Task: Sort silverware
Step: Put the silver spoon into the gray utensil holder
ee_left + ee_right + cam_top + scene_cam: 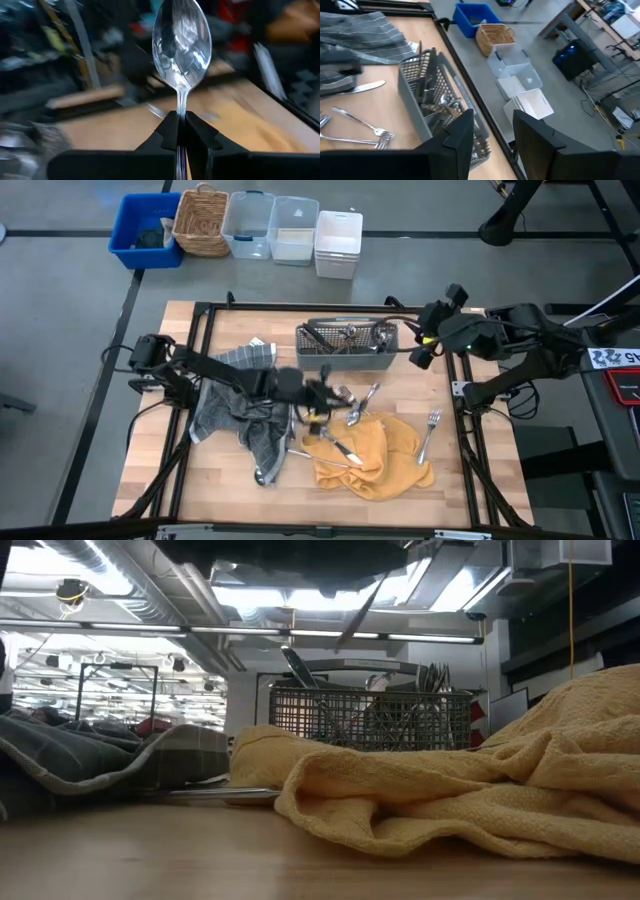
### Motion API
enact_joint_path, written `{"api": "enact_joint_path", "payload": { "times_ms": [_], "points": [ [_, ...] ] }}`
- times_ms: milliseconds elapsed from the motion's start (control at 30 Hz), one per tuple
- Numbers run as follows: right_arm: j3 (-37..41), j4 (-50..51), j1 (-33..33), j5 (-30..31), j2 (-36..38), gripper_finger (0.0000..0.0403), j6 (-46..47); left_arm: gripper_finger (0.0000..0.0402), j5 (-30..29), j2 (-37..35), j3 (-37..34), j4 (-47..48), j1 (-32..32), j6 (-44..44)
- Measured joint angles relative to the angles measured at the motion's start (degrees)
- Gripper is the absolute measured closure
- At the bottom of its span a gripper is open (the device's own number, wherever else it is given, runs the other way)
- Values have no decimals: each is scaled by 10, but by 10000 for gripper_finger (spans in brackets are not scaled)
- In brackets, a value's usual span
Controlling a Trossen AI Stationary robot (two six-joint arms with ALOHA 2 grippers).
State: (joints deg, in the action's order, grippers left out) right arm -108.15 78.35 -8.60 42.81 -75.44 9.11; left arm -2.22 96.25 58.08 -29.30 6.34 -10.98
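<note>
With the left tool point(181, 131) clamped on a spoon point(181, 45) mid-table above the yellow towel point(375, 452), we should carry it level to the caddy point(347, 348) at the far side, right tool point(492, 131) gaping idle.

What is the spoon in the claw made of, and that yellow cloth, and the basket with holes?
Spoon: looks like polished metal; it mirrors the room. Yellow cloth: seemingly soft terry fabric, loopy and wrinkled. Basket: grey mesh, probably metal or plastic; hard to tell.

Grey mesh caddy point(347, 347), yellow towel point(375, 455), grey striped cloth point(240, 412) on wooden table point(480, 470).
</note>
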Motion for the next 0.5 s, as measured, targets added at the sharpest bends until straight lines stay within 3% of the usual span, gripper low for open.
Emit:
{"api": "enact_joint_path", "payload": {
  "times_ms": [167,500],
  "points": [
    [14,1,0,18,10,265,13,392,-7,0,0,-82,-53,5],
    [71,-26,0,18,11,265,14,392,-8,4,0,-156,-123,7]
  ]
}}
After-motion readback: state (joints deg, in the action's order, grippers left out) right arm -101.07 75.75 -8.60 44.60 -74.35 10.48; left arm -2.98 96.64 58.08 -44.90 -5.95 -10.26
